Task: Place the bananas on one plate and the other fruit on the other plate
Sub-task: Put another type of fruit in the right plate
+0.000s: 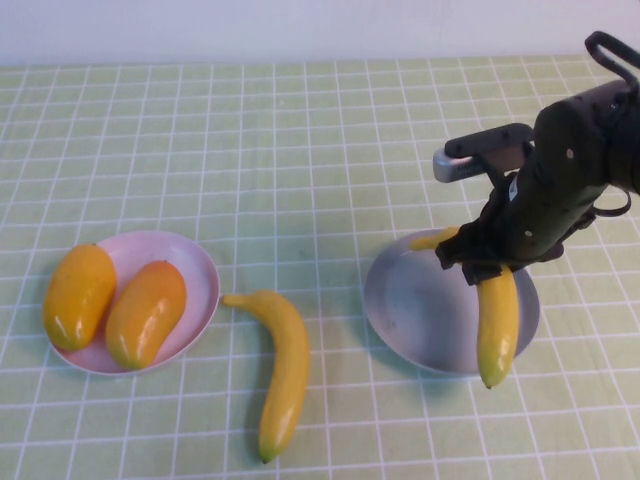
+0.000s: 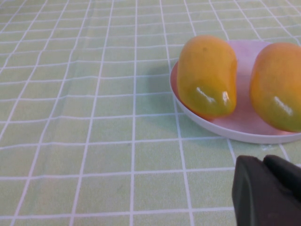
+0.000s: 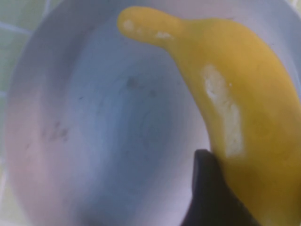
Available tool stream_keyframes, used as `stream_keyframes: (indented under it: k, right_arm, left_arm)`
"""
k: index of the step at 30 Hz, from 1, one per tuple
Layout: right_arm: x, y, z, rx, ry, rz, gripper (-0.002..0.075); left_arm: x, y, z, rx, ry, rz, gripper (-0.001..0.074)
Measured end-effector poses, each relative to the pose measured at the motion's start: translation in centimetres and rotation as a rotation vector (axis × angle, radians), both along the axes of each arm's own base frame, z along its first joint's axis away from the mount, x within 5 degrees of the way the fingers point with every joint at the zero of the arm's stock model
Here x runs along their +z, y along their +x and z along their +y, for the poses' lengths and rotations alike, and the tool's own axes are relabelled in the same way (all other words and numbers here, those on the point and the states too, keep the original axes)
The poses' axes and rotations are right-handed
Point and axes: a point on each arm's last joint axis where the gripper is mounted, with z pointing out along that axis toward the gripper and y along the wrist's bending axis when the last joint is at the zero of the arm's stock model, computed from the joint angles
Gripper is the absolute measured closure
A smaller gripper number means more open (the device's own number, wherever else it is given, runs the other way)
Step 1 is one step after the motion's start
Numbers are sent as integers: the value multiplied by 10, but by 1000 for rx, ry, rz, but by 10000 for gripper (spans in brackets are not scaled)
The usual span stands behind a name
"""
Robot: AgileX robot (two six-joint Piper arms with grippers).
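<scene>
Right pincer (image 1: 487,262) over the grey-blue plate (image 1: 410,300) at four o'clock on the desk (image 1: 300,130), pinching one banana (image 1: 497,320) near its middle; dark finger (image 3: 207,188) pressed against the banana's (image 3: 244,108) side in the right wrist view, scuffed plate floor (image 3: 103,127) right beneath. Banana held above the three o'clock half of that plate, stem end toward twelve o'clock, far tip overhanging the rim at five o'clock

Left pincer (image 2: 268,193) pressed together, holding nothing, visible only in the left wrist view, low above the green checked cloth just beside the pink-lilac plate (image 2: 235,132); outside the high view

Pink-lilac plate (image 1: 195,270) at eight o'clock on the desk, carrying both orange-yellow oval fruits side by side: one (image 1: 78,295) on the nine o'clock side, reaching past the rim, the other (image 1: 146,313) toward the plate's centre. Same pair close up in the left wrist view, one fruit (image 2: 207,75) and its neighbour (image 2: 277,84) apart by a narrow gap

Second banana (image 1: 280,365) on the bare cloth at six o'clock, between the two plates, stem end just beside the pink-lilac plate's rim, body curving toward six o'clock, well apart from the grey-blue plate
</scene>
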Motion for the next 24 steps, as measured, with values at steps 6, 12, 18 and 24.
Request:
stream_keyframes:
  k: [6, 12, 18, 24]
  right_arm:
    - [-21, 11, -2, -16, -2, 7, 408]
    - [-26, 13, -2, -16, -9, 18, 393]
    - [-23, 15, -1, -15, -6, 6, 240]
    - [1, 14, 14, 2, 36, -17, 242]
  left_arm:
    - [0, 0, 0, 0, 0, 0, 731]
    - [0, 0, 0, 0, 0, 0, 731]
    - [0, 0, 0, 0, 0, 0, 731]
    - [0, 0, 0, 0, 0, 0, 731]
